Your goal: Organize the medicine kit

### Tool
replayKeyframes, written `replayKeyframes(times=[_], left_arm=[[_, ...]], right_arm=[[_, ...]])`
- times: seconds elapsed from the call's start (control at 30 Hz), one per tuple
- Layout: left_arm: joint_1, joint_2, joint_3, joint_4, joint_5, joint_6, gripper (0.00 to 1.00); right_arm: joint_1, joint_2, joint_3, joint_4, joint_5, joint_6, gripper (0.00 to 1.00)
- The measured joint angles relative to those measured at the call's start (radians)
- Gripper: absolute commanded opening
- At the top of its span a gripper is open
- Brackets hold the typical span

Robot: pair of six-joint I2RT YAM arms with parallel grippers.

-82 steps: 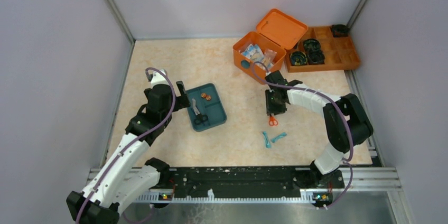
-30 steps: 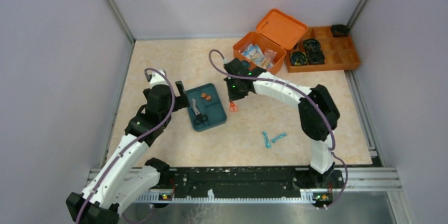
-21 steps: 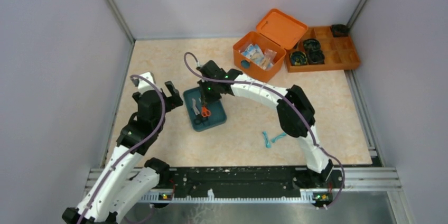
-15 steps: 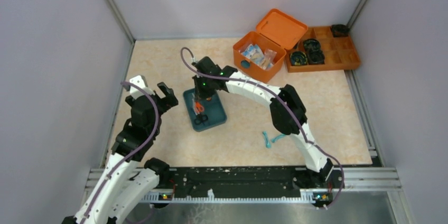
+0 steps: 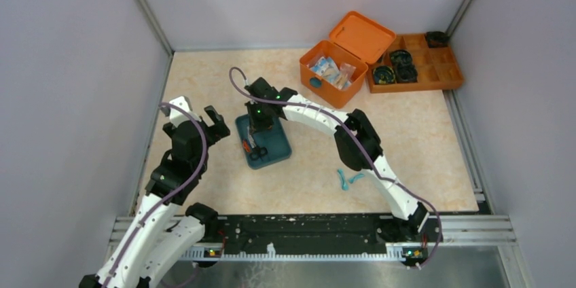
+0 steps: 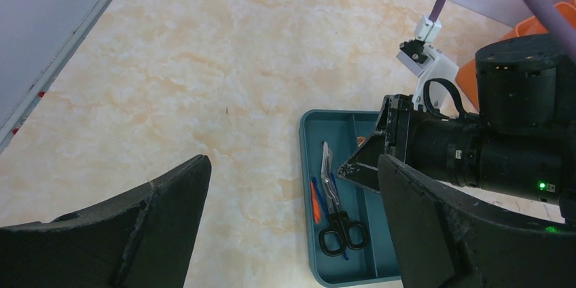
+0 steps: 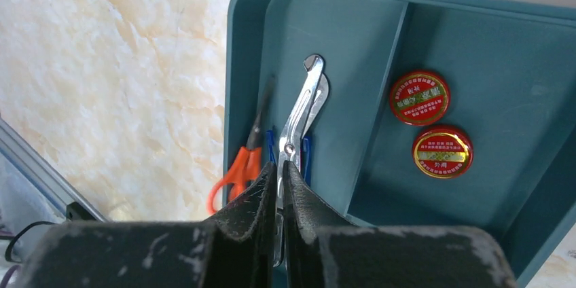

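Note:
The medicine kit (image 5: 331, 75) stands open at the back, its lid (image 5: 362, 35) tilted back and packets inside. My right gripper (image 5: 256, 130) hovers over the teal tray (image 5: 275, 152), shut with only a hairline gap and nothing between the fingers (image 7: 280, 166). Small orange-handled scissors (image 7: 238, 172) lie in the tray's left compartment beside black-handled scissors (image 7: 302, 118), left of my fingers; both show in the left wrist view (image 6: 314, 201). My left gripper (image 5: 210, 120) is open and empty, left of the tray (image 6: 292, 166).
Two red round tins (image 7: 420, 98) sit in the tray's right compartment. Teal plastic tools (image 5: 350, 179) lie on the table right of centre. A flat orange divided tray (image 5: 441, 77) with black items stands beside the kit. Walls enclose three sides.
My right arm swung left from mid-table carrying the orange scissors to the teal tray; they now lie in it, out of the jaws. My left arm drew back left.

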Motion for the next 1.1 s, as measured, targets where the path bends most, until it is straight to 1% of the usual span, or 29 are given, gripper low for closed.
replayKeyframes(times=[0.07, 0.27, 0.33, 0.4, 0.5, 0.63, 0.73, 0.8, 0.87, 0.97, 1.03, 1.1], left_arm=[[0.000, 0.002, 0.000, 0.000, 0.001, 0.000, 0.99], [0.000, 0.021, -0.002, 0.001, 0.010, 0.001, 0.99], [0.000, 0.024, -0.002, 0.001, 0.013, 0.000, 0.99], [0.000, 0.027, -0.002, 0.001, 0.017, 0.001, 0.99], [0.000, 0.031, -0.002, 0.003, 0.026, 0.003, 0.99], [0.000, 0.040, -0.002, 0.006, 0.035, 0.005, 0.99], [0.000, 0.047, -0.002, 0.006, 0.042, 0.006, 0.99], [0.000, 0.053, -0.002, 0.006, 0.047, 0.008, 0.99], [0.000, 0.060, -0.002, 0.006, 0.049, 0.008, 0.99], [0.000, 0.058, -0.002, 0.002, 0.047, 0.008, 0.99], [0.000, 0.046, -0.001, -0.010, 0.044, 0.004, 0.99], [0.000, 0.022, 0.005, -0.027, 0.041, 0.002, 0.99]], right_arm=[[0.000, 0.000, 0.001, -0.002, -0.001, 0.002, 0.12], [0.000, -0.001, 0.004, 0.002, -0.005, -0.006, 0.13], [-0.005, -0.018, -0.023, 0.019, -0.001, -0.011, 0.13], [-0.010, -0.071, -0.102, 0.036, 0.012, -0.015, 0.14], [-0.026, -0.214, -0.293, 0.070, 0.038, -0.023, 0.15], [-0.088, -0.465, -0.564, 0.119, 0.064, -0.032, 0.23], [-0.132, -0.591, -0.666, 0.143, 0.091, -0.050, 0.30], [-0.138, -0.640, -0.714, 0.169, 0.098, -0.057, 0.33], [-0.123, -0.661, -0.750, 0.192, 0.097, -0.059, 0.34], [-0.078, -0.645, -0.757, 0.202, 0.090, -0.059, 0.36], [-0.038, -0.608, -0.724, 0.198, 0.081, -0.059, 0.37], [0.003, -0.546, -0.655, 0.201, 0.068, -0.059, 0.38]])
